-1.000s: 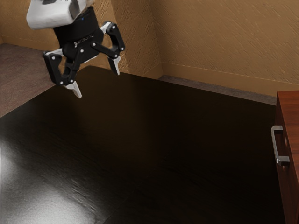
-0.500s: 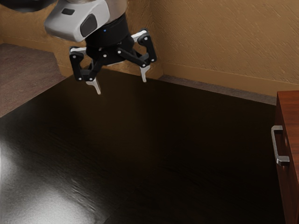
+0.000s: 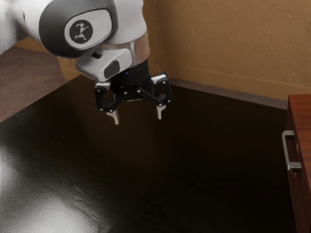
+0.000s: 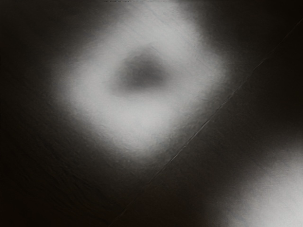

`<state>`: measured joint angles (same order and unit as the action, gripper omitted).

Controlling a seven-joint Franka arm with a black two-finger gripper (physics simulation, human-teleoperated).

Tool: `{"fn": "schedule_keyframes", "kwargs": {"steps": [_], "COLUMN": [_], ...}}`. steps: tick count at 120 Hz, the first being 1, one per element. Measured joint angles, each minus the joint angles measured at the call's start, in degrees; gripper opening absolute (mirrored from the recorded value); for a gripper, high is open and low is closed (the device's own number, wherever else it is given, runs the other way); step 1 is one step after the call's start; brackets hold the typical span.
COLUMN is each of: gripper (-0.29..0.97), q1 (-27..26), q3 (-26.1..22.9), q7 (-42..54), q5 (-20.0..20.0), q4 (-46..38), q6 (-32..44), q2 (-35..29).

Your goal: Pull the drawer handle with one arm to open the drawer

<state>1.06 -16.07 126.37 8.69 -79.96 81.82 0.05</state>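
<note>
While jaws gape, U-shaped metal handle (image 3: 290, 151) fronts wooden drawer (image 3: 303, 194).

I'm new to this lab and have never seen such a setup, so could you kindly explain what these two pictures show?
This is a simulated robot arm, white and grey, ending in a black two-finger claw. The side picture comes from a camera beside the arm; the other comes from a camera on its hand, looking down. The claw hangs open above a dark glossy table and holds nothing. At the side picture's right edge stands a reddish wooden drawer with a metal handle, which the arm is meant to pull; the claw is well apart from it. The hand camera sees the dark tabletop with blurred pale glare.
</note>
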Motion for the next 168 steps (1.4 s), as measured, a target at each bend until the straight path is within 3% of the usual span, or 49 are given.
{"fn": "schedule_keyframes", "kwargs": {"steps": [43, 75, 109, 168], "gripper": [0.68, 0.68, 0.68, 0.68], "q1": [-3.37, -7.73, -18.05, -11.9], "q3": [-0.32, -0.21, 0.05, -0.04], "q7": [3.11, 4.47, 5.33, 6.02], "q5": [-5.55, -6.36, -6.52, -6.62], "q4": [-4.67, -8.11, -11.13, -11.22], "q6": [19.56, 24.33, 27.6, 35.02], "q2": [2.16, -2.25, -2.96, 1.4]}}
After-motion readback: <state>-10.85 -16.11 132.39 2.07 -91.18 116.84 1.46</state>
